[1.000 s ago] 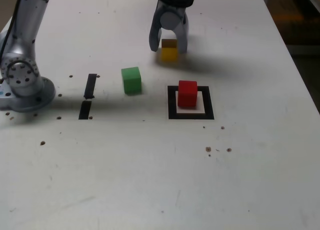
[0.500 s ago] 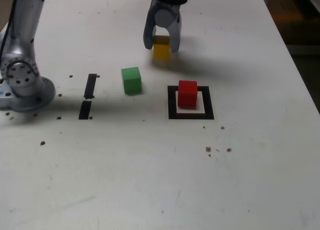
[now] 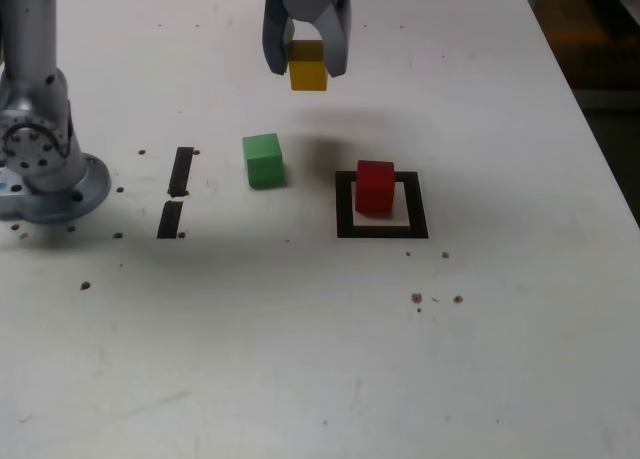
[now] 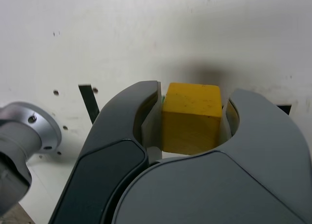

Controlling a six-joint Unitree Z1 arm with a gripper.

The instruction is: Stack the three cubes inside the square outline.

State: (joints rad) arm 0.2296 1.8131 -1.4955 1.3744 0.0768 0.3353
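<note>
The claw (image 4: 192, 119) is smooth gray with curved, rounded fingers, one side a darker blue-gray panel edged by thin seams. The arm (image 3: 32, 89) is silvery gray, with a round base (image 3: 60, 194), a ring of dark screw holes and a black cable.

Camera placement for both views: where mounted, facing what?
Exterior view: off the arm, above the table, looking down at a slant on the red cube, square outline and green cube; the gripper shows at the top edge.
Wrist view: on the wrist, looking past the jaws toward the tabletop; both jaws and part of the gripper body show.
Shared: the yellow cube clamped in the jaws, the tabletop and some black tape.
</note>
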